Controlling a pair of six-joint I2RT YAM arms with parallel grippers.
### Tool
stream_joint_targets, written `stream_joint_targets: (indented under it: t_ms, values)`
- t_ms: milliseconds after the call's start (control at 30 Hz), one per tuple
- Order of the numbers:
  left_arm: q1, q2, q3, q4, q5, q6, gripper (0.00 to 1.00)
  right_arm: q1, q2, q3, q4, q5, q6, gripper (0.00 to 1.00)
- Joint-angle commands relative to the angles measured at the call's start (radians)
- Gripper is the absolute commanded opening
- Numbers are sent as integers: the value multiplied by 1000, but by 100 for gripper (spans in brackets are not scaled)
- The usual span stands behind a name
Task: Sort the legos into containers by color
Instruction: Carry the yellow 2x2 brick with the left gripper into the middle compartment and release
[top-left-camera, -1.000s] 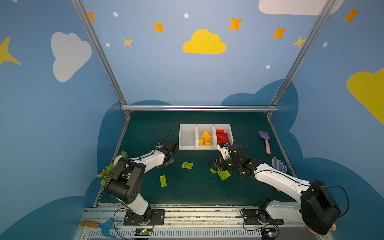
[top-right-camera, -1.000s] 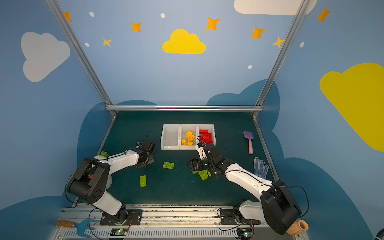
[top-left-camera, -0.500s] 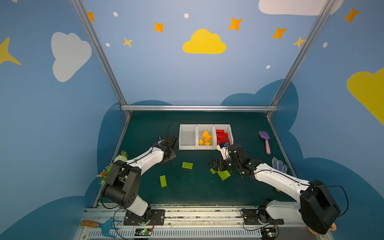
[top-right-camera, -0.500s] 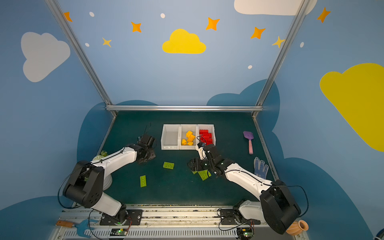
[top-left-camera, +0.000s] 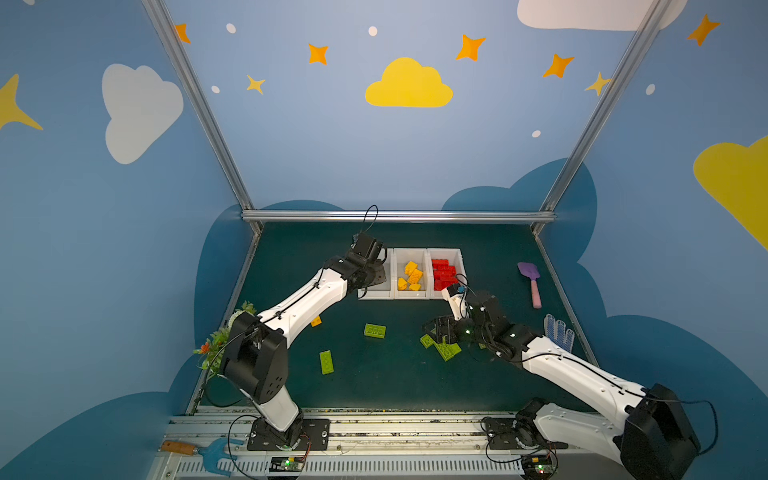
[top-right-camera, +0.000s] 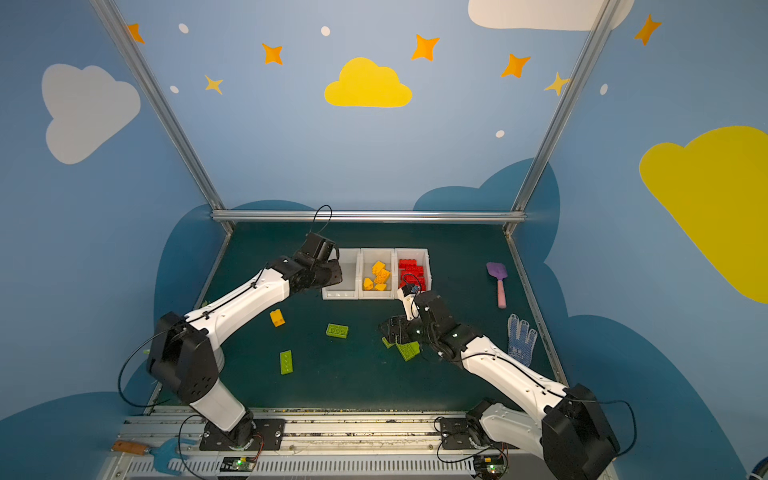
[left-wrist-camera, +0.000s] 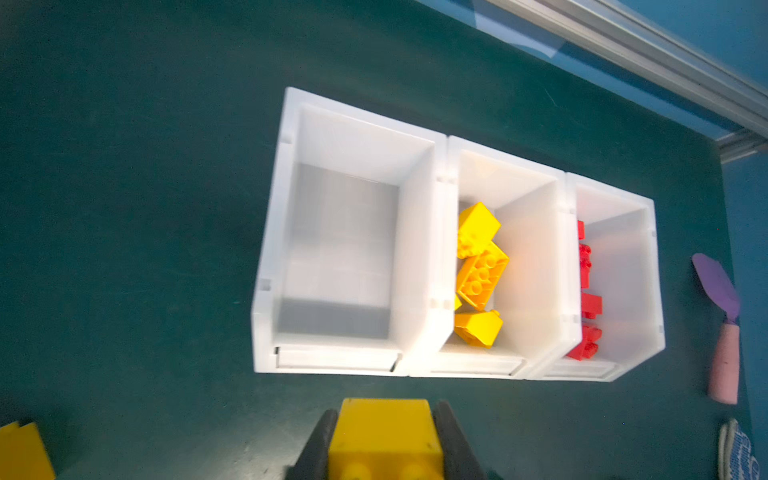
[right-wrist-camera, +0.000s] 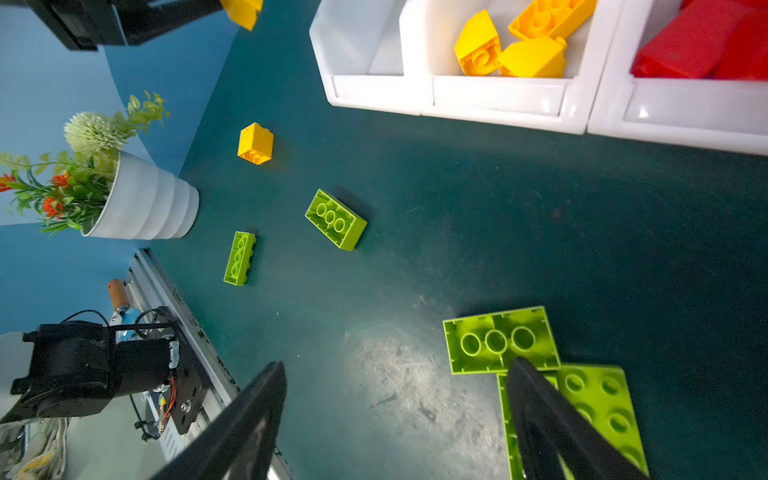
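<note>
Left wrist shows your left pincer (left-wrist-camera: 386, 419) pinching a yellow brick (left-wrist-camera: 384, 436), yellow bin (top-left-camera: 410, 294) at 3 o'clock in a top view.

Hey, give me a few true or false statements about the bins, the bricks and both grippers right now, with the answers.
The left gripper is shut on a yellow brick. True.
The leftmost bin holds the green bricks. False: it is empty; they lie on the mat.
The red bricks lie on the mat. False: they are in the rightmost bin.
The right gripper is open. True.
No yellow brick lies on the mat. False: a loose yellow brick lies there.
</note>
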Motion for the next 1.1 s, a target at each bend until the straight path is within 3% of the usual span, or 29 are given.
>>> stream_joint_targets:
  t_ms: [0,667,1067]
  values:
    - [-22,69,83,-31,42,27,29,-3,-24,-19,-52,18,-2,81]
    - [-51,558,690,-201,146,51,31,-4,-53,-32,-102,25,-9,81]
    - [-46,613,776,-235,133,54,52,-2,-46,-26,-106,27,-2,81]
